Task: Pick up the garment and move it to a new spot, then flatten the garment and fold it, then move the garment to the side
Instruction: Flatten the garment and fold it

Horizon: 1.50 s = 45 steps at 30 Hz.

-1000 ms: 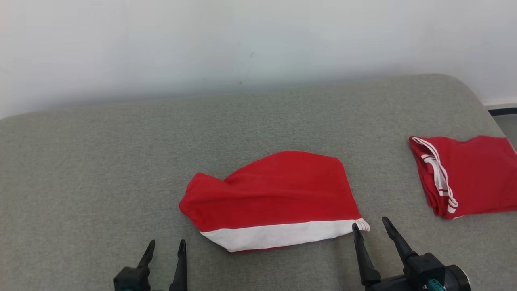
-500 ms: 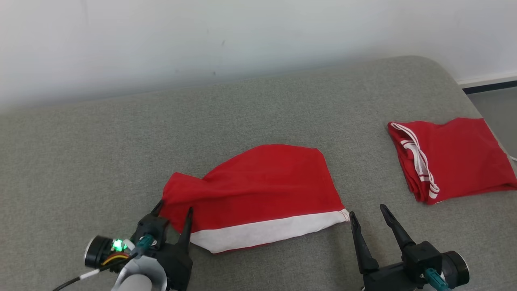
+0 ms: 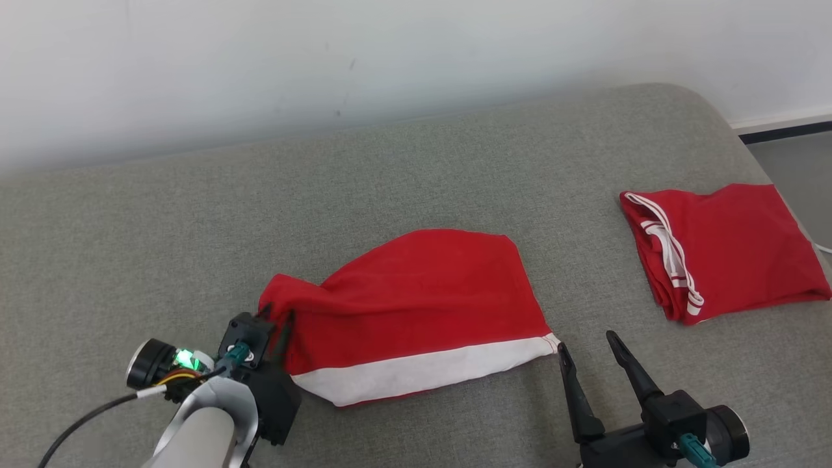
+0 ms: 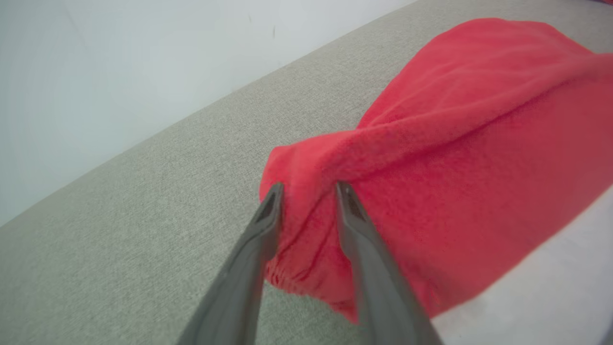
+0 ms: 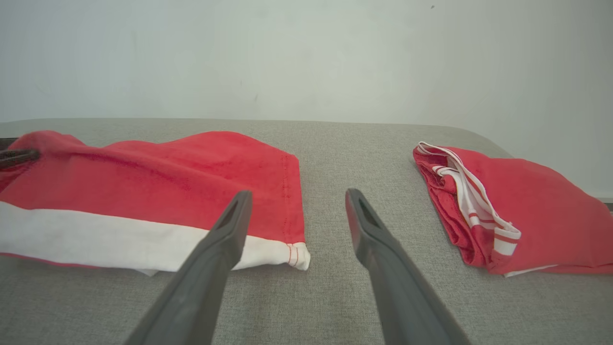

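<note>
The left gripper [image 3: 275, 317] is closing on the bunched left corner of the red cloth garment with a broad white band [image 3: 416, 305], which is lying in the middle of the grey fabric surface [image 3: 162, 227]. The right gripper [image 3: 585, 341] is holding its fingers spread wide just beside the band's right corner, grasping nothing.

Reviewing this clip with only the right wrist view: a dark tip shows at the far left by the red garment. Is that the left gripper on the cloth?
Observer: Yes. The left wrist view shows the left gripper straddling a bunched corner of the garment, red cloth between its fingers.
Operator: Pinched shut?
Observer: Not yet; the fingers stand close around the fold, with cloth filling the gap.
Operator: Where does that arm come from?
Observer: In the head view its pale forearm enters at the lower left, a green light lit beside the gripper.
</note>
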Available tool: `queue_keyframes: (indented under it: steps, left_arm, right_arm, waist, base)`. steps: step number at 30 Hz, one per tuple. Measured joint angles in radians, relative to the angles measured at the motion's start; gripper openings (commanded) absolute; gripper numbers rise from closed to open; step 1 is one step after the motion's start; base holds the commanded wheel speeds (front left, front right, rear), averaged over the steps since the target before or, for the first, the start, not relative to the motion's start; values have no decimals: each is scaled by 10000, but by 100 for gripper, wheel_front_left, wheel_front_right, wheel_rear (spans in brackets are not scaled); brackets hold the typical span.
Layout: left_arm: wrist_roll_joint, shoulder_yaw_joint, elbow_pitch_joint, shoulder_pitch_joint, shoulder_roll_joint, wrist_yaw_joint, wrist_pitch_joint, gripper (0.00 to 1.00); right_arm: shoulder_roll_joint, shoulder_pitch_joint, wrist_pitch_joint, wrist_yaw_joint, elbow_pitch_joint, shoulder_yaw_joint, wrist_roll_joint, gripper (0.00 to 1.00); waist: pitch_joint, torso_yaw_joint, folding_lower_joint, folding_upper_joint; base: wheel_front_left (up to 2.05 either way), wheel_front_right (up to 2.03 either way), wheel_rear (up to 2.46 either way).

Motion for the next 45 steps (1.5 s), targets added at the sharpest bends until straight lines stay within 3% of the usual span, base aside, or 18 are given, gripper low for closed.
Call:
queue_keyframes:
  steps: [11, 21, 30, 31, 32, 39, 45]
  left_arm:
    - [-1028, 606, 186, -1212, -606, -71, 625, 0]
    - [-1868, 1607, 911, -3189, -1175, 1231, 1409, 0]
    - [-1668, 1360, 2470, -4002, -1643, 2305, 648, 0]
    - [-1551, 1285, 2614, -4037, -1645, 2353, 476, 85]
    - [-1484, 1187, 2731, -4089, -1638, 2368, 290, 100]
    - [-1317, 675, 3212, -4275, -1712, 1760, -815, 100]
    - [-1519, 757, 2159, -3787, -1639, 1302, -1344, 100]
  right_arm:
    - [17, -96, -42, 2, -27, 77, 2, 100]
    - [31, -593, -178, 0, 59, 433, 155, 100]
    - [35, -1046, -355, 2, 332, 656, 270, 100]
    - [35, -1108, -359, 0, 351, 690, 270, 100]
    - [35, -1169, -364, 0, 355, 711, 270, 100]
    - [17, -1285, -366, 0, 290, 514, 127, 100]
    - [-136, -1251, 98, 0, 226, 708, 136, 100]
  waist:
    - [284, -118, 0, 0]
    - [921, -497, 0, 0]
    - [1538, -1145, 0, 0]
    - [1600, -1184, 0, 1]
    - [1663, -1208, 0, 1]
    - [1799, -728, 0, 1]
    - [1537, -80, -2, 0]
  base:
    - [0, 0, 0]
    - [0, 0, 0]
    - [0, 0, 0]
    - [0, 0, 0]
    - [0, 0, 0]
    - [0, 0, 0]
    - [0, 0, 0]
